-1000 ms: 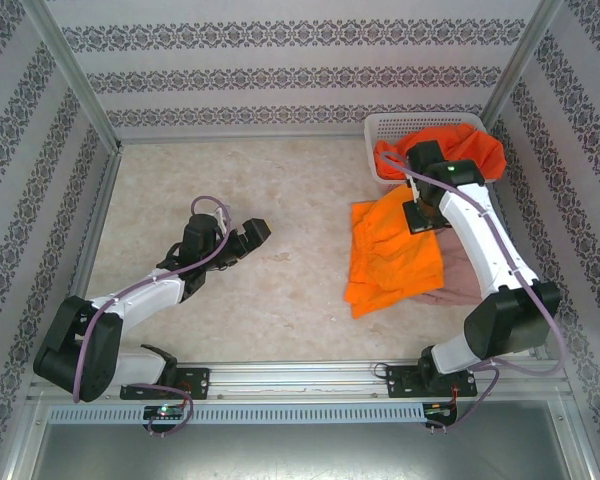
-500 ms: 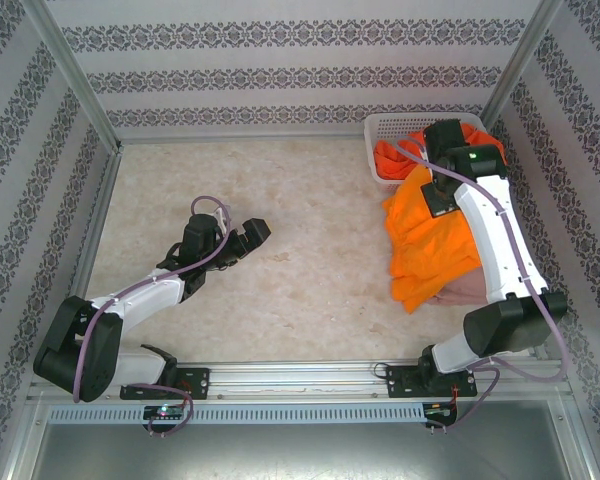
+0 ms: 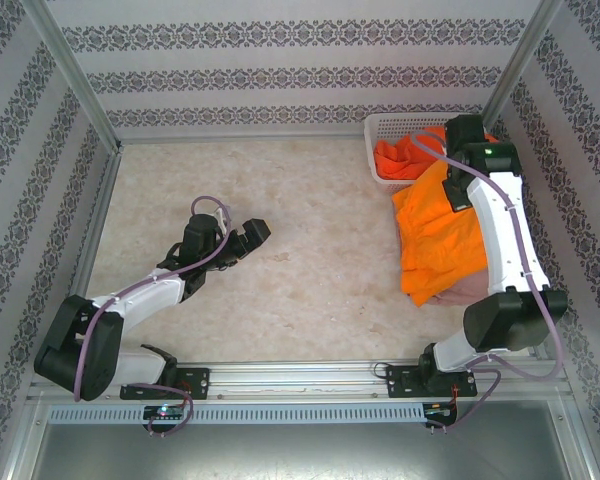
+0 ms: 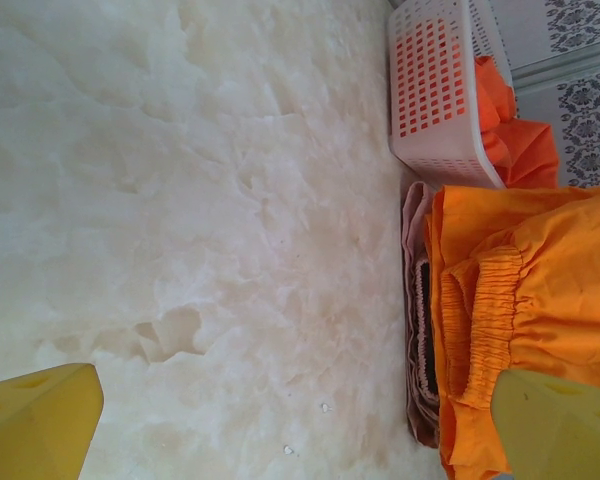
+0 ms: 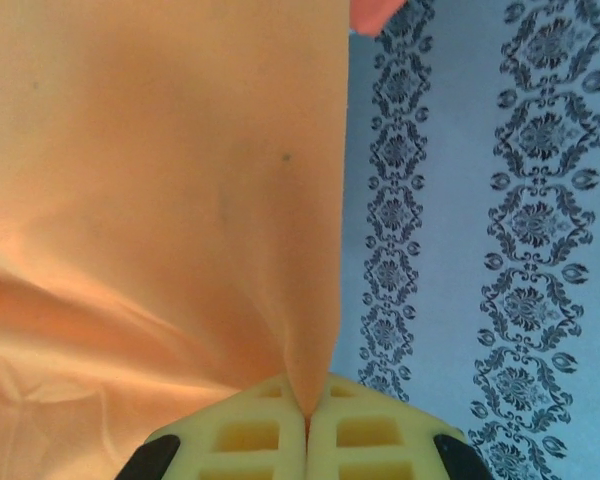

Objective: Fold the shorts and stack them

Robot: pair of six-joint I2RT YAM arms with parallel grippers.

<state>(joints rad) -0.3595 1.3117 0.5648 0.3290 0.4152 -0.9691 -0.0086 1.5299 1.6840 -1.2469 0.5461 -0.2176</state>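
Orange shorts (image 3: 435,235) are hanging from the right gripper (image 5: 307,415), whose jaws are pinching one edge. The cloth is draping over the pink shorts (image 3: 470,292) by the table's (image 3: 300,190) right edge, likely for stacking. More orange shorts (image 3: 392,158) are waiting in the basket (image 3: 405,121) at the far right corner. The left gripper (image 3: 248,240) is idling mid-table, jaws spread.

Your arms: left one low, right one reaching far.
Your left gripper (image 3: 248,238) had its fingers spread wide; your right gripper (image 5: 307,415) was pressed together on the orange shorts (image 5: 160,200).
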